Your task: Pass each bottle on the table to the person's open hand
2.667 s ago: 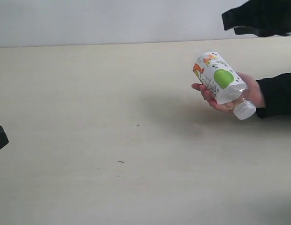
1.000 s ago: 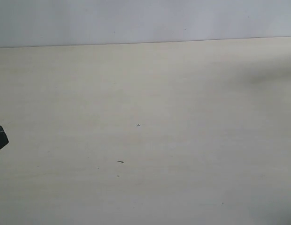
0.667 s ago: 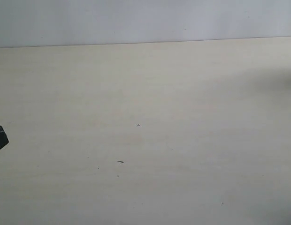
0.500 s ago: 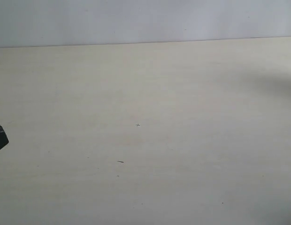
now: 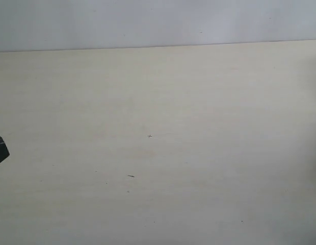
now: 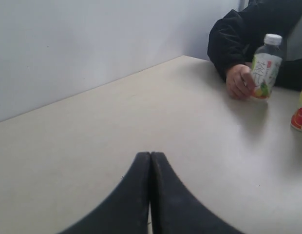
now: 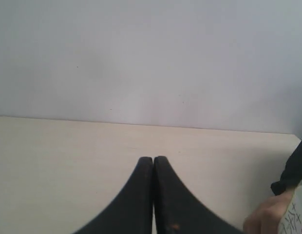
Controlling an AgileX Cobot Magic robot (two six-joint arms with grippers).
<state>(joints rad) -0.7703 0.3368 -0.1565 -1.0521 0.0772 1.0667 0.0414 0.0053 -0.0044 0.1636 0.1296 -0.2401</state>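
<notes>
Clear capped bottle [image 6: 264, 68], yellow bottle [image 6: 301, 109] nearby

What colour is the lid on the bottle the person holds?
The lid is white; the left wrist view shows it best.

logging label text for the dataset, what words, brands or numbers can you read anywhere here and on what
No text is readable in any view.
Bottle in the hand: green-white label, print too blurred to read.
Yellow bottle: red band, cut off by the frame, no letters legible.
Label corner in the right wrist view: dark strokes, cut off, unreadable.
</notes>
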